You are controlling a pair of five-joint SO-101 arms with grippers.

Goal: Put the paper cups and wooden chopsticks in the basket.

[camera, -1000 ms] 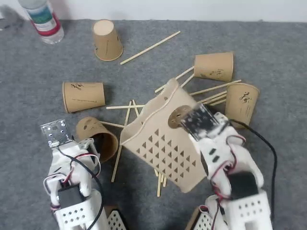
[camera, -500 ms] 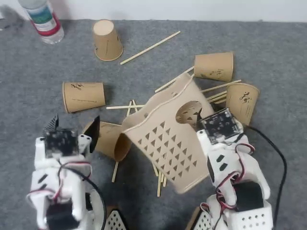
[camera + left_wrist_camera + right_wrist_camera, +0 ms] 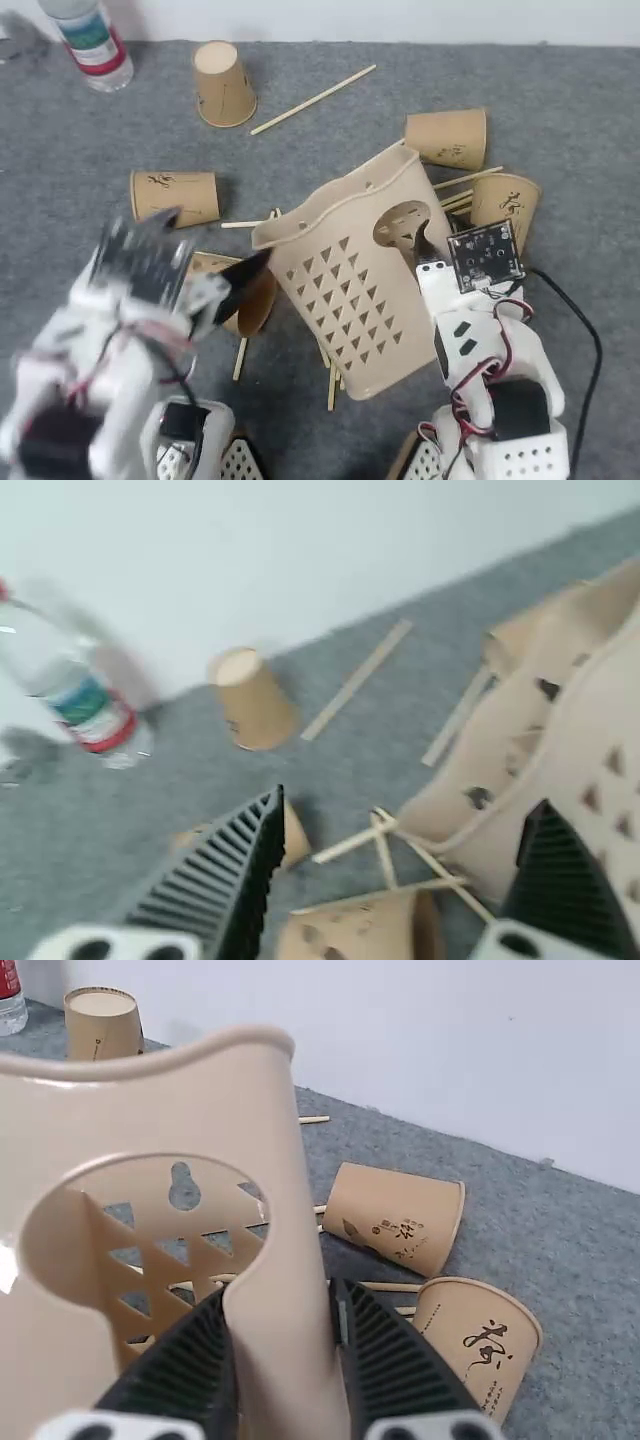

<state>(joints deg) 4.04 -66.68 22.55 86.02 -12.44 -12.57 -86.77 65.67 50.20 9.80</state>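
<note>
Grey felt-covered table point(image 3: 580, 80), pretty messy tbh. Several paper cups point(image 3: 175, 197) lie scattered on their sides, and one cup point(image 3: 222, 85) stands upside down near a water bottle point(image 3: 88, 40) at the far edge. Loose wooden chopsticks point(image 3: 313, 99) everywhere, some poking out from under the tipped basket point(image 3: 350, 300).

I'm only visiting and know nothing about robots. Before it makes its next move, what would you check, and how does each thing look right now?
1. Hold of right gripper on basket: ok, one finger on each side of its wall.
2. Is basket upright: not ok, it is tilted.
3. Is left gripper open: ok, fingers wide apart.
4. Is nearest paper cup gripped: not ok, it lies loose below those fingers.
5. Contents of basket: cannot tell, the inside is mostly hidden.
6. Is far chopstick packed: not ok, it lies on the carpet.
</note>
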